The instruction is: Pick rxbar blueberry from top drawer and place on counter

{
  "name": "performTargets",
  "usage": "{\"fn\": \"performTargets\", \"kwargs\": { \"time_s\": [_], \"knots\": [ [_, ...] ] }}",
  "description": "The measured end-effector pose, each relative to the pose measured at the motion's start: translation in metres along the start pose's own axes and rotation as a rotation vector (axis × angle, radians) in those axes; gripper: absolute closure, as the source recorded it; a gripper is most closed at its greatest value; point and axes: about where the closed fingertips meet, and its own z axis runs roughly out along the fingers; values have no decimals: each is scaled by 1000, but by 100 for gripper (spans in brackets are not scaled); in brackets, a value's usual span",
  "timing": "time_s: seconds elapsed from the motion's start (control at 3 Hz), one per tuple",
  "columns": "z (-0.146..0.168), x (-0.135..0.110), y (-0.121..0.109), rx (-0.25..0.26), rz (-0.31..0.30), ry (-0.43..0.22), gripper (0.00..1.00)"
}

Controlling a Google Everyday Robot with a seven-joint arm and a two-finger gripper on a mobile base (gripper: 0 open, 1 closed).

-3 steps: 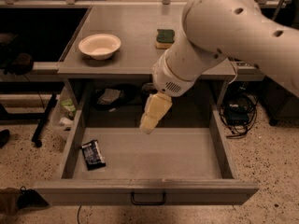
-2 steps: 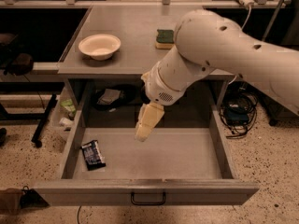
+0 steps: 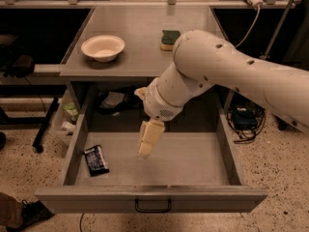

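Observation:
The rxbar blueberry [image 3: 96, 159], a dark flat wrapper with white print, lies in the front left corner of the open top drawer [image 3: 203, 197]. The drawer is pulled fully out below the grey counter [image 3: 140, 28]. My gripper [image 3: 145, 151] hangs from the big white arm, pointing down over the middle of the drawer floor. It is to the right of the bar, about a hand's width away, and holds nothing that I can see.
A cream bowl [image 3: 103, 47] sits on the counter's left side and a green-and-yellow sponge [image 3: 170, 38] at its middle right. Clutter lies on the floor under the counter behind the drawer. Cables and a box [image 3: 246, 120] are at the right.
The arm has swung left and the gripper has moved left and lower over the drawer floor, closer to the bar. The bar, bowl and sponge have not moved.

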Motion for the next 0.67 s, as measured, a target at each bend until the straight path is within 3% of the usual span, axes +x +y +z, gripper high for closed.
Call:
{"fn": "performTargets", "kwargs": {
  "time_s": [0.33, 0.67],
  "knots": [
    [15, 12, -5, 10, 26, -4, 0],
    [55, 21, -11, -6, 40, -19, 0]
  ]
}}
